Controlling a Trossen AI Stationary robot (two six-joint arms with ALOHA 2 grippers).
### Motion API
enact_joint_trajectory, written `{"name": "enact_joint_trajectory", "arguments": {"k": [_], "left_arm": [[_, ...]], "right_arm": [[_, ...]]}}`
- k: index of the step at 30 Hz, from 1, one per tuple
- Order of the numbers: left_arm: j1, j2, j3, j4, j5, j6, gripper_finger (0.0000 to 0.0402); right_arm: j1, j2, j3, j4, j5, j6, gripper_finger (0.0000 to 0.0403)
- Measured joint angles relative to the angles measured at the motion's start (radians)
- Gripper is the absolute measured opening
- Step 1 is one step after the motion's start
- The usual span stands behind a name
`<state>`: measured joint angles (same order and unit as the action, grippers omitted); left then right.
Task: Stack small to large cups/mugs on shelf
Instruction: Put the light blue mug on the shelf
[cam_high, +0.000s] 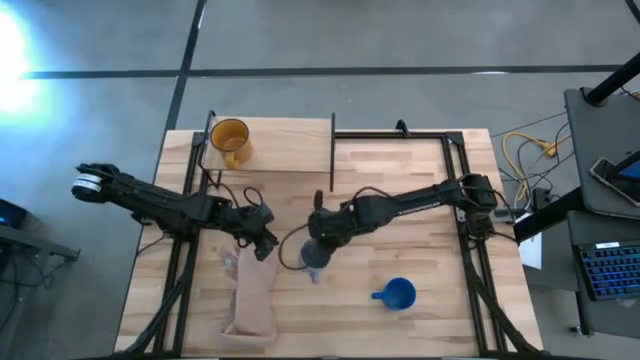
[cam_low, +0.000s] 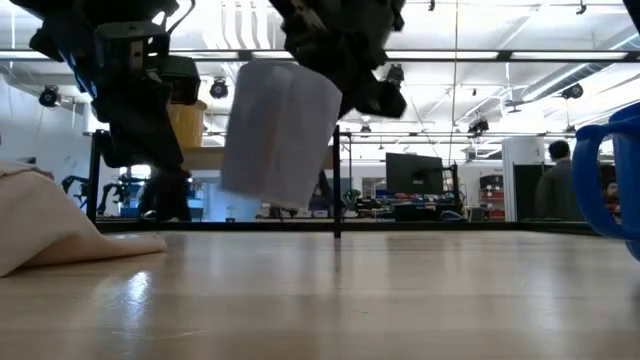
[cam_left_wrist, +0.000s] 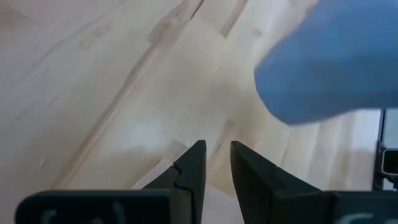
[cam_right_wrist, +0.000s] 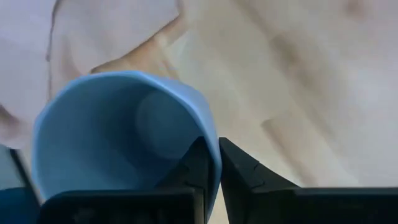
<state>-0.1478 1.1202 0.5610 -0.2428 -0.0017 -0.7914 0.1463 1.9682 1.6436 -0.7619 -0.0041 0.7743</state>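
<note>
right tool (cam_right_wrist: 210, 163) clamped on pale grey-blue mug (cam_right_wrist: 118, 137) rim, mug empty, lifted tilted above bench (cam_high: 420, 200) centre, left tool (cam_left_wrist: 214, 165) slightly parted beside it, holding nothing, yellow-orange mug (cam_high: 230, 140) empty on shelf (cam_high: 290, 150), bright blue mug (cam_high: 398, 293) on bench

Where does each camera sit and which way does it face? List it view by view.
High: overhead, straight down on the table; both arms show.
Low: at tabletop height, level across toward the room; both arms hang in from above.
Left wrist: on the left arm, past the left gripper, empty, toward the tabletop.
Right wrist: on the right arm; the right gripper pinches the grey-blue mug by its rim.
Shared: that mug appears in all four views, lifted and tilted in the low one.
</note>
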Motion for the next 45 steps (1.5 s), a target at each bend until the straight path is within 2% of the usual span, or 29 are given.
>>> {"name": "enact_joint_trajectory", "arguments": {"k": [9, 18, 25, 30, 33, 36, 39, 45], "left_arm": [[-0.008, -0.090, -0.001, -0.061, -0.044, -0.044, 0.0059], [-0.025, -0.186, -0.001, -0.047, -0.068, -0.070, 0.0059], [-0.037, -0.251, -0.001, -0.008, -0.067, -0.070, 0.0059], [-0.037, -0.296, 0.013, 0.127, -0.089, -0.068, 0.0059], [-0.037, -0.318, 0.051, 0.192, -0.117, -0.059, 0.0059], [-0.037, -0.333, 0.101, 0.193, -0.149, -0.046, 0.0059], [-0.036, -0.347, 0.146, 0.189, -0.176, -0.008, 0.0059], [-0.036, -0.366, 0.214, 0.086, -0.287, 0.042, 0.0059]], "right_arm": [[-0.108, -0.001, 0.282, -0.301, 0.155, -0.199, 0.0014], [-0.240, -0.002, 0.491, -0.334, 0.230, -0.299, 0.0014], [-0.358, 0.005, 0.538, -0.323, 0.257, -0.334, 0.0013], [-0.440, 0.053, 0.569, -0.302, 0.220, -0.336, 0.0013], [-0.452, 0.104, 0.637, -0.319, 0.204, -0.357, 0.0013], [-0.465, 0.165, 0.716, -0.354, 0.145, -0.366, 0.0013], [-0.485, 0.173, 0.685, -0.327, 0.069, -0.342, 0.0013], [-0.491, 0.177, 0.693, -0.338, 0.112, -0.365, 0.0013]]}}
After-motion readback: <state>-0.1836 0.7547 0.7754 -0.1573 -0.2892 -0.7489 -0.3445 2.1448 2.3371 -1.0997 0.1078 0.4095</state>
